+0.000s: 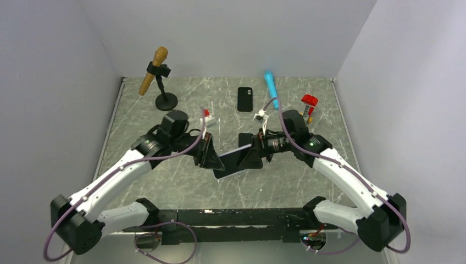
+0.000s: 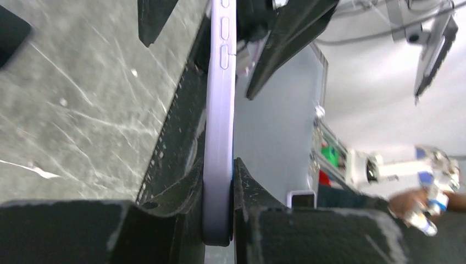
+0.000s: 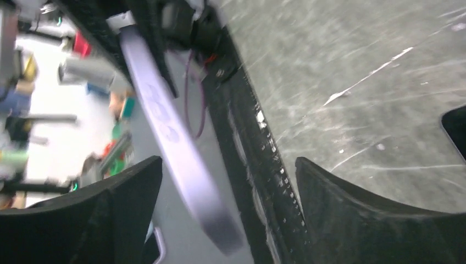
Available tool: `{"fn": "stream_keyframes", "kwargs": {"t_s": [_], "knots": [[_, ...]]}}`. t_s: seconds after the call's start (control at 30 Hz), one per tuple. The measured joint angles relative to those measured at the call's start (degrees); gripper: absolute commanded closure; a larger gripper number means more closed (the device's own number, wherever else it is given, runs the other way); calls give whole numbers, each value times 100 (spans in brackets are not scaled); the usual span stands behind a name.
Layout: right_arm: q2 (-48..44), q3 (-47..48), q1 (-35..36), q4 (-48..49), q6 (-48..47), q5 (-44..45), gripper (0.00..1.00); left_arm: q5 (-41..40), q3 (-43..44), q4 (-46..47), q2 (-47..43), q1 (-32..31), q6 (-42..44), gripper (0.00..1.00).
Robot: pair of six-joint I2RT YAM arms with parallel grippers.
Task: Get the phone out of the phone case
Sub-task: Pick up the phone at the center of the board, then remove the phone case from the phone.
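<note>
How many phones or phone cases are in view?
3. One lilac-cased phone is clamped in the left claw; two black phones or cases lie flat, at the back centre and near the middle of the table. The one near the middle is partly hidden.

Bare surface (image 1: 176,184) lies open near left and near right. The middle is blocked — the left arm (image 1: 118,170) and right arm (image 1: 343,173) meet there at a lilac phone case (image 1: 231,165). Far side: microphone stand (image 1: 165,100) left, black phone (image 1: 245,99) centre, blue microphone (image 1: 270,85) and red-capped bottle (image 1: 309,102) right — gaps between them.
</note>
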Motion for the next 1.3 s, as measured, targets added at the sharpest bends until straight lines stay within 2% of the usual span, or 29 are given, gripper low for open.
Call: {"fn": "stream_keyframes", "kwargs": {"t_s": [0.17, 0.27, 0.37, 0.73, 0.97, 1.0, 1.07, 1.1, 1.13, 1.2, 1.27, 1.3], "knots": [[-846, -535, -70, 1139, 1401, 918, 0, -702, -94, 898, -719, 22, -866, 100], [-1088, -787, -79, 1906, 2284, 1259, 0, -973, -210, 1620, -743, 35, -1467, 100], [-1067, -769, -105, 2151, 2804, 1534, 2, -1270, -407, 2203, -732, 35, -2024, 100], [-887, -479, -511, 3327, 4623, 1910, 36, -2031, -1088, 4625, -678, 31, -3943, 100], [-520, -138, -522, 3915, 5289, 1958, 61, -2238, -1156, 5165, -675, -17, -4463, 100], [-511, -81, -522, 3930, 5331, 2004, 69, -2262, -1156, 5180, -673, -20, -4509, 100], [-511, -15, -525, 3974, 5418, 2100, 87, -2302, -1154, 5195, -673, -24, -4568, 87], [-514, -13, -525, 3985, 5469, 2138, 96, -2315, -1147, 5222, -669, -28, -4577, 72], [-514, -26, -527, 4072, 5611, 2129, 100, -2328, -1115, 5195, -669, -31, -4673, 55], [-540, -105, -527, 4297, 5761, 2159, 100, -2347, -962, 5031, -669, -31, -4636, 38], [-621, -286, -527, 4415, 5919, 2234, 100, -2389, -715, 4715, -686, -44, -4417, 28], [-667, -374, -531, 4428, 5993, 2258, 100, -2415, -627, 4511, -710, -50, -4308, 27]]}}
